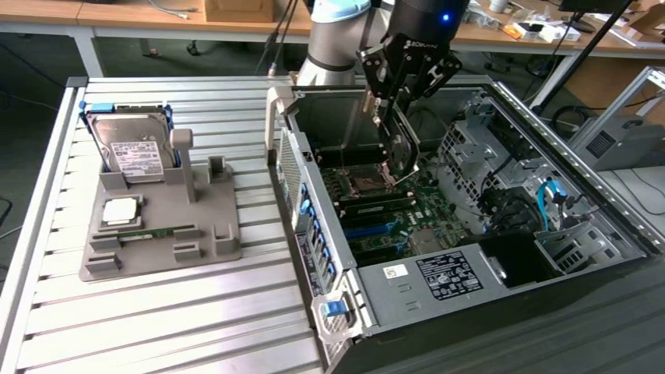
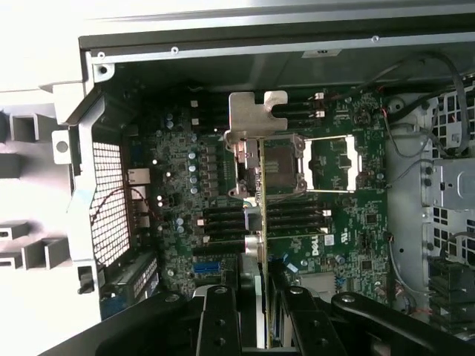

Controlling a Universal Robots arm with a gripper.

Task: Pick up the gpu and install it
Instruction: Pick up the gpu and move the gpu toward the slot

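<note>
The gpu hangs between the two black fingers. They are clamped onto it from both sides. It hangs down inside the open computer case.

In the wrist view you see the card from its thin edge. It looks like one skinny line, and its flat sides are hidden. The end nearest the camera is lost between the fingers. The end far from the fingers has a shiny silver metal piece, flat with a notch cut in it. I cannot tell if that low end touches the board under it. In the exterior view the top of the arm is cut off.

The board past the fingers is dark green and bumpy with tiny parts. It has long black slots and a square silver frame. The case walls are grey metal with many little holes.

Well apart from the fingers, a grey plastic tray sits on the desk. A silver hard drive stands up in the tray. A thin green memory stick lies flat in it. The desk is made of long, ribbed, silvery strips.
</note>
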